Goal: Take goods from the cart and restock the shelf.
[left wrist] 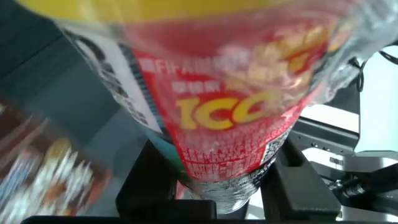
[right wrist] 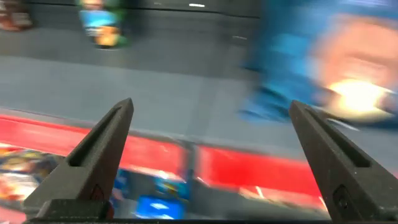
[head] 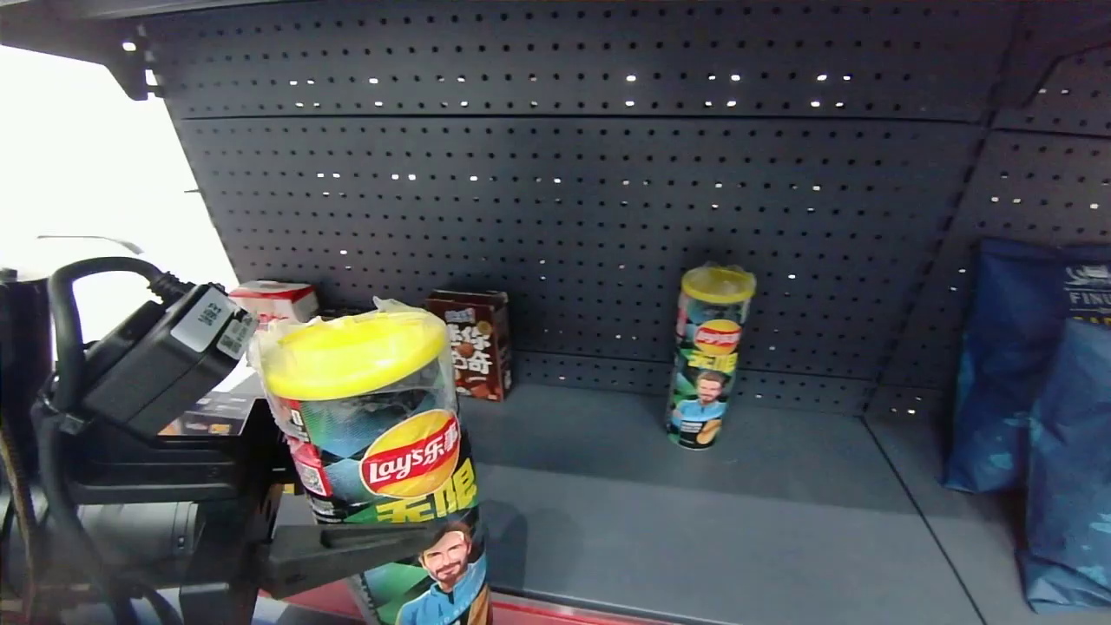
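My left gripper (head: 347,547) is shut on a tall chips can (head: 382,460) with a yellow lid, held upright at the shelf's front edge on the left. The same chips can (left wrist: 242,112) looms close in the left wrist view, clamped between the dark fingers (left wrist: 146,186). A second, identical chips can (head: 707,356) stands upright on the grey shelf (head: 694,521) near the pegboard back. My right gripper (right wrist: 211,162) is open and holds nothing, hovering over the shelf's red front edge (right wrist: 249,168), with the standing chips can (right wrist: 99,25) far off.
A brown carton (head: 473,343) and a red-and-white box (head: 273,299) stand at the back left of the shelf. Blue bags (head: 1041,408) fill the right side. Grey shelf floor lies open between the cans and the bags. Goods on a lower shelf lie below the red edge.
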`<state>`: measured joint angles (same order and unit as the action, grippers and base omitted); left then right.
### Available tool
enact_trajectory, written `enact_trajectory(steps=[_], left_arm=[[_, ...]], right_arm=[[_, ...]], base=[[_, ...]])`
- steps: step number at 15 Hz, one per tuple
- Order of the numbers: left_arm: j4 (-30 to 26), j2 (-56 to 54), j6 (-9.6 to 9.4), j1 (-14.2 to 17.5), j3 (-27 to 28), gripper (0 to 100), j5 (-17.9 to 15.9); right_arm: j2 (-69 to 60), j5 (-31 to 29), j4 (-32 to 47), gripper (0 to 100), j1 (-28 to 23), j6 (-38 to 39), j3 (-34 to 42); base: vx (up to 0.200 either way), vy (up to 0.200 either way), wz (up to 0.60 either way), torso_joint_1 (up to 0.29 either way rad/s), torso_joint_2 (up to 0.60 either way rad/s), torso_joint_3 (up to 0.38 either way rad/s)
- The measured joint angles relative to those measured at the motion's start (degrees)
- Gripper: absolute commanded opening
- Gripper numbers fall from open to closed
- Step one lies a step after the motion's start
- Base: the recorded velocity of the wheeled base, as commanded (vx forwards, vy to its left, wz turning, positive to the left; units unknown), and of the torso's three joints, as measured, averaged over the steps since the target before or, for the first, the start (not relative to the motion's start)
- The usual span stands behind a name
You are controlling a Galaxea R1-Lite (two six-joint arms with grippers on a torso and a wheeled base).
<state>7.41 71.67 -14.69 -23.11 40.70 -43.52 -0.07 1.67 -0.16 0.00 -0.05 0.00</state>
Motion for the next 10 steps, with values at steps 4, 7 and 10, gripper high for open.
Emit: enact_trajectory(steps=[4,7,10], left_arm=[[0.0,0.3,0.02,0.0,0.0,0,0.1],[0.0,0.4,0.02,0.0,0.0,0,0.2],[0.0,0.5,-0.04,0.0,-0.1,0,0.4]], right_arm=[[0.0,0.0,0.0,100,0.0,0.0,0.0],[0.0,0.0,0.0,100,0.0,0.0,0.0],[0.0,0.0,0.0,100,0.0,-0.1,0.0]], base=[[0.0,0.0,0.0,0.0,0.0,0.0],[0.0,0.0,0.0,0.0,0.0,0.0],[0.0,0.0,-0.4,0.002,0.0,0.0]])
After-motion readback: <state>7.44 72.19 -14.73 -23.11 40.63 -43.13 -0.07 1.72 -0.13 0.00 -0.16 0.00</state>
